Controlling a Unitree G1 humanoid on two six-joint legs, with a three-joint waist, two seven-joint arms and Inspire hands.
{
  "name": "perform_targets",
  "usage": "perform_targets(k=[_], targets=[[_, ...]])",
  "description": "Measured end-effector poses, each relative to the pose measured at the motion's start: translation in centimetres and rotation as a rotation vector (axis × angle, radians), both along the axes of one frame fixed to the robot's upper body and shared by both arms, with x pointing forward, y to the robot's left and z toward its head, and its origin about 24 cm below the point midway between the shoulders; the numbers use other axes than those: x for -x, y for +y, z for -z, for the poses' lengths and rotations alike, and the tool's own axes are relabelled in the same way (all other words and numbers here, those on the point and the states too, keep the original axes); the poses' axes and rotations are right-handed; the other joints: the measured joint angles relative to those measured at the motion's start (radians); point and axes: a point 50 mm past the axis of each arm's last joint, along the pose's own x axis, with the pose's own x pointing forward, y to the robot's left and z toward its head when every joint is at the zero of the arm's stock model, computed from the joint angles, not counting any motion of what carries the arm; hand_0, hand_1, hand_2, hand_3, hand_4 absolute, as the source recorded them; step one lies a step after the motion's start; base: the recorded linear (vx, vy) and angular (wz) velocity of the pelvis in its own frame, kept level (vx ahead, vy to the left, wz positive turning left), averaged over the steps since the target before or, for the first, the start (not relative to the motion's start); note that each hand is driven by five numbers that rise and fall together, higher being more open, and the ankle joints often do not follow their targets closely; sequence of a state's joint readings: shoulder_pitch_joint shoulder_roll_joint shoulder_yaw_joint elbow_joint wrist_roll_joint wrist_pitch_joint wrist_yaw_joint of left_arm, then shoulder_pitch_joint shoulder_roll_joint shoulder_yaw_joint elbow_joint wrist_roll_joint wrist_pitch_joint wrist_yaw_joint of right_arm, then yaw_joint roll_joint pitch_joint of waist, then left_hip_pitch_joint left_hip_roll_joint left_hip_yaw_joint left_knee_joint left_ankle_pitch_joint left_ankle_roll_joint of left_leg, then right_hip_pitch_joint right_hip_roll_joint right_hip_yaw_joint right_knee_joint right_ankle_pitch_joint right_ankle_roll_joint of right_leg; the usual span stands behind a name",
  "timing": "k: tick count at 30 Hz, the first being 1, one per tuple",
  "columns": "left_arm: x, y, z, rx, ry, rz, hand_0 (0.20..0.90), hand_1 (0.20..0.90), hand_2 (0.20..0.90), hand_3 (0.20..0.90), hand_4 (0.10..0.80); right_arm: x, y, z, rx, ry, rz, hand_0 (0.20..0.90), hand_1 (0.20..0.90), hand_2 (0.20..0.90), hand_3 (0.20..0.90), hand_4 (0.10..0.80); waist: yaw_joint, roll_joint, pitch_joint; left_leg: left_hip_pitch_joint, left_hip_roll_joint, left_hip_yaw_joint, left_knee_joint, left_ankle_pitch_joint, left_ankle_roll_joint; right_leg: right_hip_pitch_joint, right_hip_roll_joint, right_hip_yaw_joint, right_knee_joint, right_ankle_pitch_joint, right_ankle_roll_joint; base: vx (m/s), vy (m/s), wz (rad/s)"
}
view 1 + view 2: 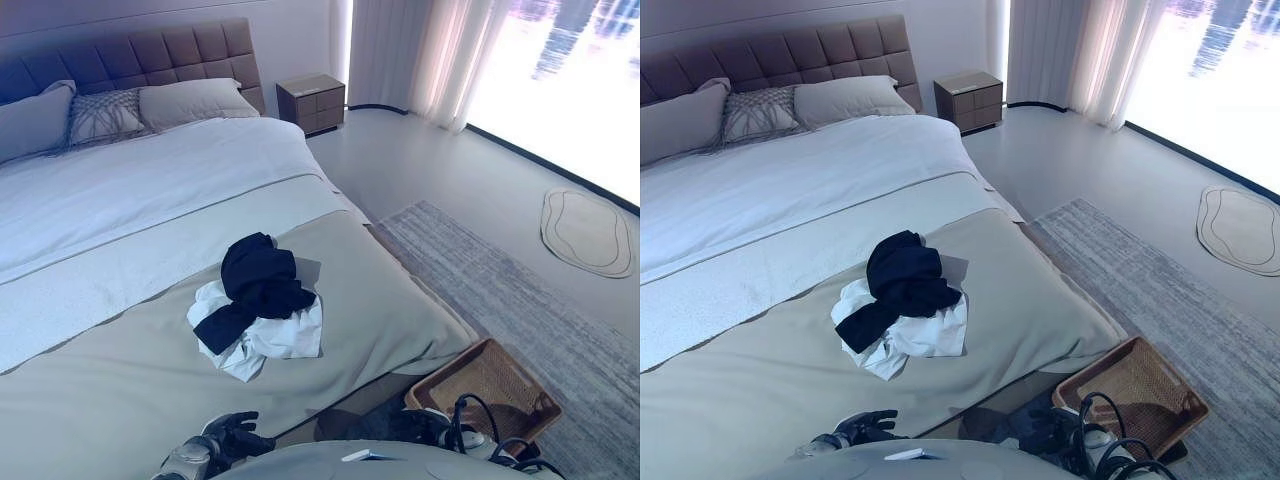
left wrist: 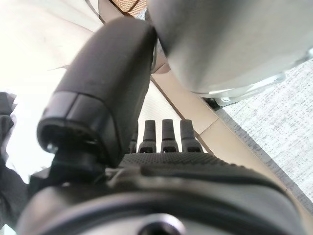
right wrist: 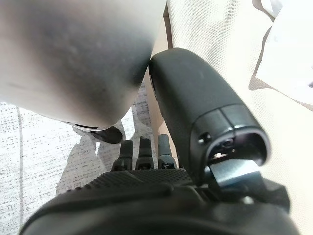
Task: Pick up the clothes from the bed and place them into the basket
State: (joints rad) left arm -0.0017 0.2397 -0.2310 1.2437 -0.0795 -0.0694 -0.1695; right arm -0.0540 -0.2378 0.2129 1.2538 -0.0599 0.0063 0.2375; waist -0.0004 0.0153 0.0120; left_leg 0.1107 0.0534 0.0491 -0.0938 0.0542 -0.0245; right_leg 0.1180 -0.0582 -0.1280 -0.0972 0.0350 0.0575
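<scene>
A pile of clothes lies on the beige cover near the foot of the bed [image 1: 120,370]: a dark navy garment [image 1: 258,280] on top of a crumpled white one [image 1: 282,338]. A brown woven basket [image 1: 492,385] stands on the floor by the bed's foot corner, with nothing in it. My left hand [image 1: 232,436] hovers low at the near edge of the bed, short of the pile, fingers [image 2: 166,141] straight and holding nothing. My right hand [image 3: 142,154] is low near the basket, fingers straight and bare, over the floor beside the mattress edge.
Pillows [image 1: 105,115] and a padded headboard are at the far end of the bed. A nightstand [image 1: 311,102] stands in the corner. A grey rug [image 1: 530,300] covers the floor beside the bed, with a small oval mat [image 1: 585,230] and curtains [image 1: 400,55] by the window.
</scene>
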Motion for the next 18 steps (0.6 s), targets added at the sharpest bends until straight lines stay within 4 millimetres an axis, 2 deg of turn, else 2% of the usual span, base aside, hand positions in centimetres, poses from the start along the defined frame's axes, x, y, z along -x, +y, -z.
perform_targets(k=[18], targets=[[0.16,0.0,0.04,0.01,0.009,0.002,0.9,0.9,0.9,0.9,0.8,0.16,0.06,0.06,0.0,0.014,0.003,0.9,0.9,0.9,0.9,0.8,0.001,-0.003,-0.005,0.006,0.001,-0.001,0.0,0.0,0.0,0.009,0.0,-0.003,0.0,0.0,0.0,0.0,0.0,0.0]])
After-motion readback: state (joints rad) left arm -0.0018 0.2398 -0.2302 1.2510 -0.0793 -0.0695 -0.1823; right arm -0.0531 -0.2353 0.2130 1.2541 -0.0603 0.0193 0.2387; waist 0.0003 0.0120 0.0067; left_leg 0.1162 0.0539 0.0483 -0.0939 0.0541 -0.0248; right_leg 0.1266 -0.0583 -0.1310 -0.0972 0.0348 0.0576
